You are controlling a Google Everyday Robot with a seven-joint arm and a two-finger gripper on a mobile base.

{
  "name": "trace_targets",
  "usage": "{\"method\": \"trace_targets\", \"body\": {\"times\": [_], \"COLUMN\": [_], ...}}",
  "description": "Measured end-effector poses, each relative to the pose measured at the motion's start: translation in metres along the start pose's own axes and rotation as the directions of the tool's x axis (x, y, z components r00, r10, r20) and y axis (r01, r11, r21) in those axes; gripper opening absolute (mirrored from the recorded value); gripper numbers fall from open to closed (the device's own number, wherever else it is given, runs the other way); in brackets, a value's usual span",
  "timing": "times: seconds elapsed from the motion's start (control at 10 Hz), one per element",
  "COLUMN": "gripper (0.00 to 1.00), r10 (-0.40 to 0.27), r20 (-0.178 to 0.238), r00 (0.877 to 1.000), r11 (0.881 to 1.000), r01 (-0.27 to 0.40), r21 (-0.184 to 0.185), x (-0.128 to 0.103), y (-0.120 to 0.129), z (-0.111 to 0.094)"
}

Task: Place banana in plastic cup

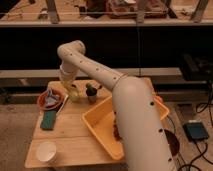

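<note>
Gripper (73, 92) at table's (80, 135) 11 o'clock, jaws clamped shut, apparently on banana (71, 89), directly over plastic cup (75, 96); banana's long axis unclear.

No writing, label, brand, number or sign can be read anywhere in this view, neither on the wooden table (75, 132) nor on the yellow tray (97, 122), the white cup (46, 151) or the shelves behind. The gripper (71, 91), fingers closed, hangs at the plastic cup (75, 96) on the table's far side and carries no marking either.
</note>
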Motion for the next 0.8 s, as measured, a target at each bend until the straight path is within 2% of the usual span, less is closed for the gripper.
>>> {"method": "trace_targets", "body": {"times": [0.2, 0.5, 0.6, 0.8], "gripper": [0.00, 0.02, 0.08, 0.30], "r10": [0.005, 0.028, 0.041, 0.065], "r20": [0.018, 0.034, 0.041, 0.049], "r00": [1.000, 0.999, 0.998, 0.997], "r11": [1.000, 1.000, 0.999, 0.998], "r01": [-0.005, -0.027, -0.041, -0.063], "r21": [-0.002, -0.002, -0.010, -0.026], "x": [-0.003, -0.005, -0.005, -0.002], "y": [0.003, 0.009, 0.012, 0.018], "z": [0.017, 0.025, 0.026, 0.027]}}
